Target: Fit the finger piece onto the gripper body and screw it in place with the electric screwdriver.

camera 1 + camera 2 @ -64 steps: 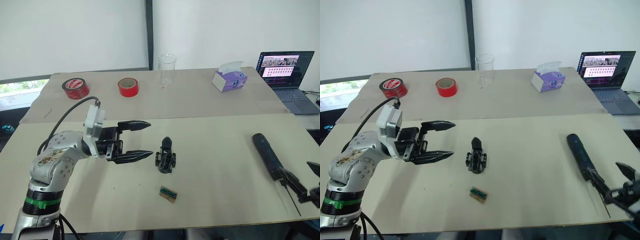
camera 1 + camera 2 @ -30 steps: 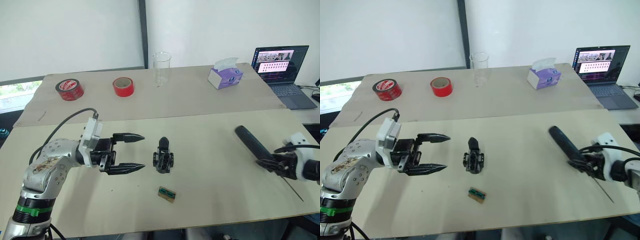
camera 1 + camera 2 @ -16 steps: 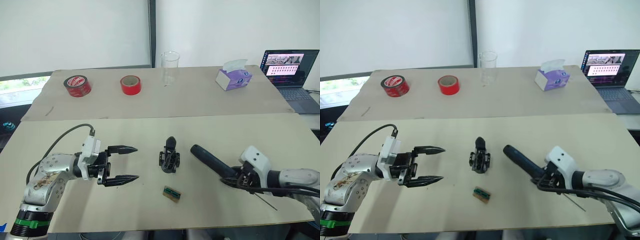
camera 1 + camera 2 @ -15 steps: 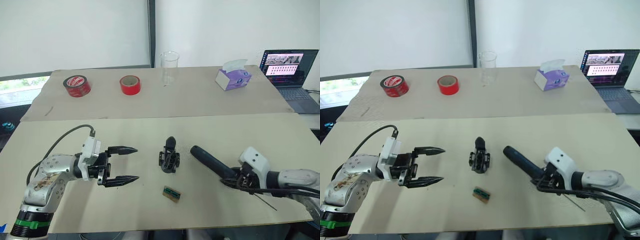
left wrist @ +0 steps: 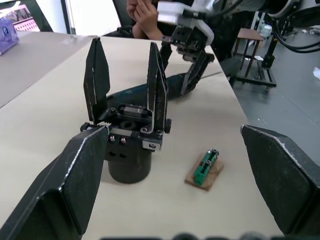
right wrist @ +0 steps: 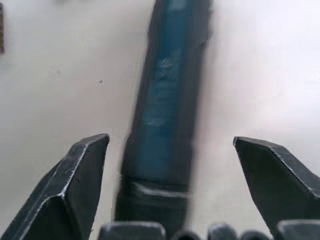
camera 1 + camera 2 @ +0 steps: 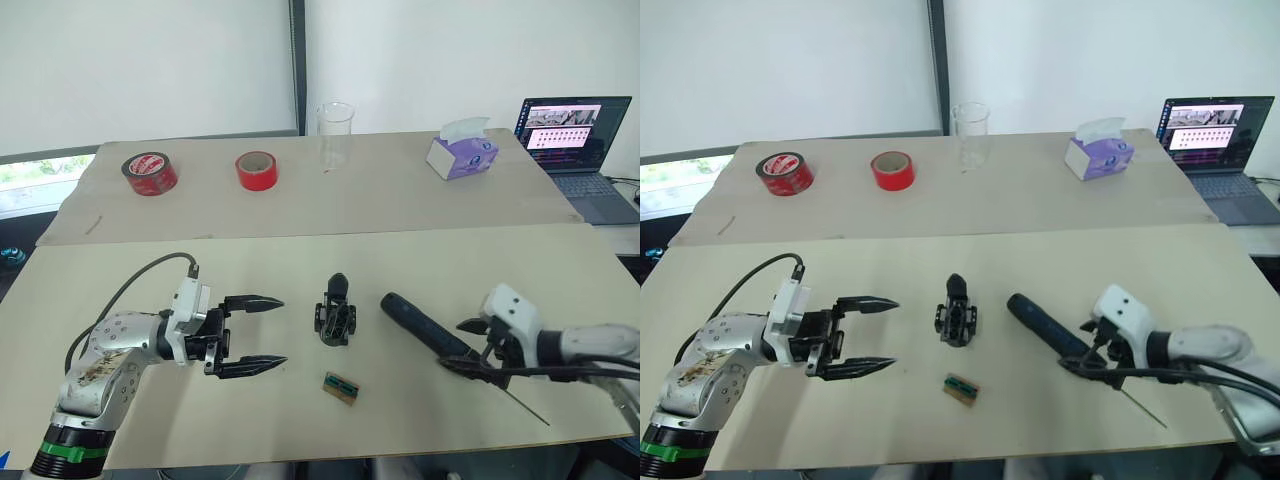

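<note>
- Step in hand — taking up the electric screwdriver (image 7: 425, 326); right gripper (image 7: 478, 352) spread wide astride it, gripping nothing.
- Left gripper (image 7: 262, 333) wide open, empty, facing the gripper body (image 7: 336, 312).
- Next: close squarely on the handle.

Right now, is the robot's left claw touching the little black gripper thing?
Apart. In the left eye view, bare table shows between the open left gripper and the gripper body.

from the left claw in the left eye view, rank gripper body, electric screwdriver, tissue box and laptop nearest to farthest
From the left claw:
1. gripper body, just to its right, mid-table.
2. electric screwdriver, farther right, by the right claw.
3. tissue box, far table, right.
4. laptop, far right edge.
</note>
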Controlling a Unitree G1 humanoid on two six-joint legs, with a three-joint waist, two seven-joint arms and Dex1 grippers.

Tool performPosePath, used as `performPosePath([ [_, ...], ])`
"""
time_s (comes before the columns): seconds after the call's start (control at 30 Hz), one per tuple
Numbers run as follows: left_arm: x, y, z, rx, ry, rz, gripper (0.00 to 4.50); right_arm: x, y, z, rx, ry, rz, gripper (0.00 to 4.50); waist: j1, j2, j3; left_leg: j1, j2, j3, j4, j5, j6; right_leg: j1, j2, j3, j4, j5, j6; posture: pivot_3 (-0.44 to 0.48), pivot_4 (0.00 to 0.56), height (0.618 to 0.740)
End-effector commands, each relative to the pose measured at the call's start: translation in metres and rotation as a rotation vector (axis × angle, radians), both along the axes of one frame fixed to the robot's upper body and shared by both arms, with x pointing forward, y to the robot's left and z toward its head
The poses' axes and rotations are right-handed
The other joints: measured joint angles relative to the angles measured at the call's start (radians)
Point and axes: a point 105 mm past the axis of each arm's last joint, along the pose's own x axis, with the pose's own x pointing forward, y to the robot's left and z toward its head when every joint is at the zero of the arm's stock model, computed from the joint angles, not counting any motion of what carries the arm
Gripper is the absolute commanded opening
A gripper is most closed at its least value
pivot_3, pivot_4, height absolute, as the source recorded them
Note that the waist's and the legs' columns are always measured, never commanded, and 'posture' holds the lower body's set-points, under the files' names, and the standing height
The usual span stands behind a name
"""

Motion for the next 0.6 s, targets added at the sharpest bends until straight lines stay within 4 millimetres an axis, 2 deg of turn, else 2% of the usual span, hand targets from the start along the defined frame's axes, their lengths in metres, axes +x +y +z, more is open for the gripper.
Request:
performPosePath([
  [0.03, -0.002, -0.002, 0.006, 0.008, -0.031, -0.026, 4.5, -0.006, 0.01, 0.023, 0.013, 0.031, 0.064, 4.48, 0.0, 0.0, 0.0, 0.0, 0.0, 0.0, 0.0, 0.0, 0.0, 0.0, 0.0, 0.0, 0.0, 0.0, 0.0, 0.0, 0.15, 0.74],
  [0.17, -0.004, -0.009, 0.004, 0.042, -0.062, -0.076, 4.5, -0.013, 0.008, 0.039, -0.218, 0.23, 0.071, 4.48, -0.003, 0.006, 0.002, -0.001, 0.0, 0.002, 0.001, 0.0, 0.001, -0.001, -0.003, 0.0, 0.0, 0.001, 0.0, 0.0, 0.15, 0.74],
  [0.27, -0.002, -0.012, 0.005, 0.045, -0.073, -0.083, 4.5, -0.019, 0.005, 0.035, -0.359, 0.333, 0.046, 4.48, -0.003, 0.004, 0.002, -0.001, 0.003, 0.002, 0.0, 0.0, 0.001, -0.001, -0.006, -0.004, -0.002, 0.0, -0.002, 0.0, 0.15, 0.74],
  [0.33, -0.001, -0.013, 0.005, 0.043, -0.075, -0.077, 4.5, -0.02, 0.015, 0.031, -0.38, 0.37, 0.063, 4.48, -0.002, 0.004, 0.002, -0.004, 0.006, 0.002, 0.0, -0.001, 0.0, -0.001, -0.005, -0.007, -0.004, 0.0, -0.003, 0.0, 0.15, 0.74],
  [0.4, -0.002, -0.013, 0.004, 0.048, -0.073, -0.072, 4.5, -0.016, 0.023, 0.024, -0.389, 0.4, 0.035, 4.48, -0.003, 0.003, 0.002, -0.006, 0.005, 0.002, 0.001, -0.001, 0.001, -0.004, -0.006, -0.007, -0.004, 0.0, -0.003, 0.0, 0.15, 0.74],
  [0.6, -0.005, -0.013, 0.0, 0.054, -0.068, -0.065, 4.5, -0.001, 0.021, 0.008, -0.501, 0.371, 0.001, 4.48, -0.001, 0.003, 0.002, -0.009, 0.0, 0.002, 0.002, 0.0, 0.0, -0.009, -0.009, -0.006, -0.001, 0.001, -0.002, 0.0, 0.15, 0.74],
])
